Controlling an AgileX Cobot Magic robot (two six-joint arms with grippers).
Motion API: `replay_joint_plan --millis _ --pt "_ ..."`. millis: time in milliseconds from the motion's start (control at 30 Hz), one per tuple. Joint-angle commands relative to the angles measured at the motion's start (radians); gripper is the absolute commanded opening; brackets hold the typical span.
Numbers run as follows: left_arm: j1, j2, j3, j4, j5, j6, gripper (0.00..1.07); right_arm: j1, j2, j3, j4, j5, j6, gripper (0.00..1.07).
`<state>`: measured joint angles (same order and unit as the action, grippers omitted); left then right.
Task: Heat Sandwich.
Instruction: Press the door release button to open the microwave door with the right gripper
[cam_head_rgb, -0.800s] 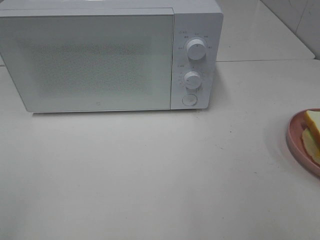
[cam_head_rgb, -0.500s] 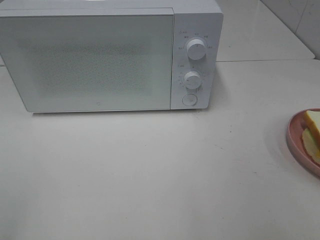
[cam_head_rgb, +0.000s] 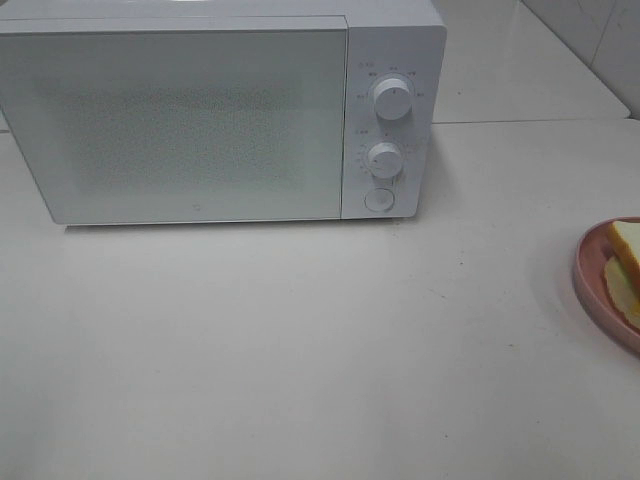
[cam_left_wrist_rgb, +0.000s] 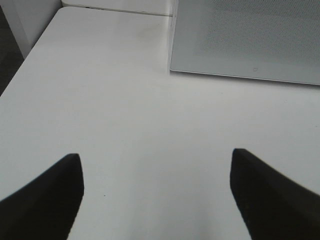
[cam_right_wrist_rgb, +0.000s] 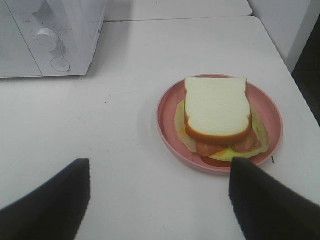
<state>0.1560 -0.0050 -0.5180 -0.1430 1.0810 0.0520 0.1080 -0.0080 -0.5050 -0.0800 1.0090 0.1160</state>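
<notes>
My left gripper (cam_left_wrist_rgb: 156, 155) hung spread wide over the bare white bench (cam_head_rgb: 300, 350), both dark fingers apart and nothing between them. Ahead of it stood the front of the white microwave (cam_head_rgb: 220, 110), with its door (cam_head_rgb: 180, 125) shut flat against the body. My right gripper (cam_right_wrist_rgb: 160, 162) was likewise released and carried nothing; its two dark fingers framed a stretch of bench short of the food.

The sandwich (cam_right_wrist_rgb: 217, 107) lay on a round pink plate (cam_right_wrist_rgb: 167, 125) near the bench's right edge, well apart from the microwave and off to its right. A pale slice of bread with a browned crust formed the top, and red slices and yellow filling showed beneath its near edge, with a thin pale layer spreading onto the plate. From the high camera only the left part of plate and sandwich was in view, cut by the frame's edge.

On the microwave's control panel sat an upper knob (cam_head_rgb: 392, 97), a lower knob (cam_head_rgb: 384, 158) and a round button (cam_head_rgb: 379, 199) below them.
</notes>
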Motion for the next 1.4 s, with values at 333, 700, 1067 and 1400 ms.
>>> replay_joint_plan --millis 333,700,1067,1400 --pt "-0.004 -0.012 0.004 -0.008 -0.014 -0.001 0.76 0.003 -0.023 0.003 -0.001 -0.009 -0.014 0.75" --pt "-0.004 -0.012 0.004 -0.008 -0.014 -0.001 0.76 0.003 -0.023 0.003 0.0 -0.009 -0.014 0.75" --pt "-0.004 -0.012 0.004 -0.008 -0.014 -0.001 0.76 0.003 -0.023 0.003 0.001 -0.01 -0.014 0.75" --pt "-0.004 -0.012 0.004 -0.008 -0.014 -0.001 0.76 0.003 -0.023 -0.022 -0.003 -0.124 -0.037 0.75"
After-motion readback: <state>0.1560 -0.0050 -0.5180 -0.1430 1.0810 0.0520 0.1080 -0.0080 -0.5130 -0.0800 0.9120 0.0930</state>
